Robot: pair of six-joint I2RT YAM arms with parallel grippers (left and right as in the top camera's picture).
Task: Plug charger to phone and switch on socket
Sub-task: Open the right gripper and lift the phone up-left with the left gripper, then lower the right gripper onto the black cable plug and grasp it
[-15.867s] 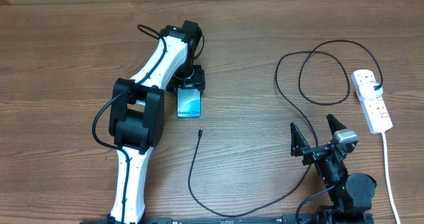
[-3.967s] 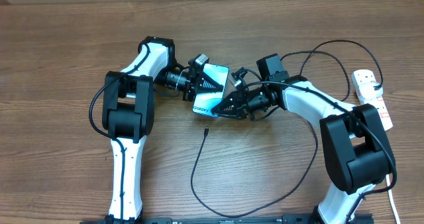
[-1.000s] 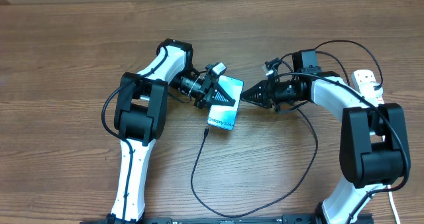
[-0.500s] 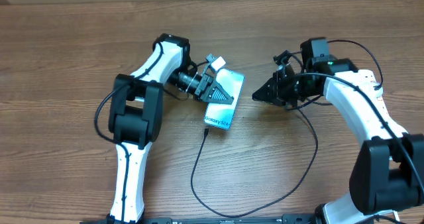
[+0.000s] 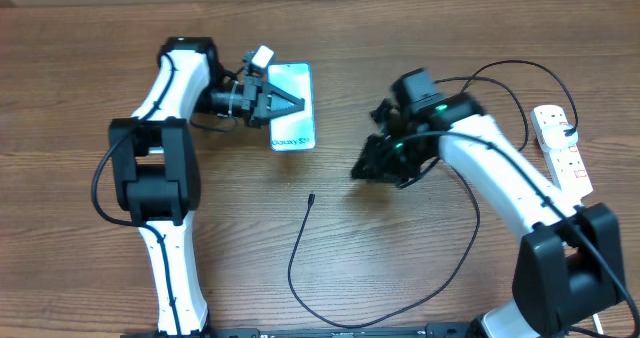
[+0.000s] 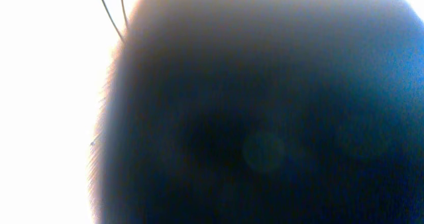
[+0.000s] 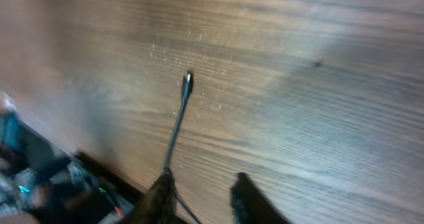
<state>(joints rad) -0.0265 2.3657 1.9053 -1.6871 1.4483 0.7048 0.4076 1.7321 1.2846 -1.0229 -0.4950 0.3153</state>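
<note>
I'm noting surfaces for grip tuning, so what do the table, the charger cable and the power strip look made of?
Table: wood or wood-look laminate, matte brown, with fine grain lines. Charger cable: likely a rubbery plastic sheath, thin, black, lying in loose loops. Power strip: probably hard white plastic, with a smooth moulded casing.

On slim rectangular smartphone (image 5: 291,106), dark edge, light blue-teal screen: one line of small dark lettering near lower edge of screen, reads "Galaxy S24"; last characters barely legible from overhead. On white elongated power strip (image 5: 562,150) with red switches: any markings too small to read. Left wrist view: dark blur, nothing legible. Right wrist view: blurred, nothing legible either.
</note>
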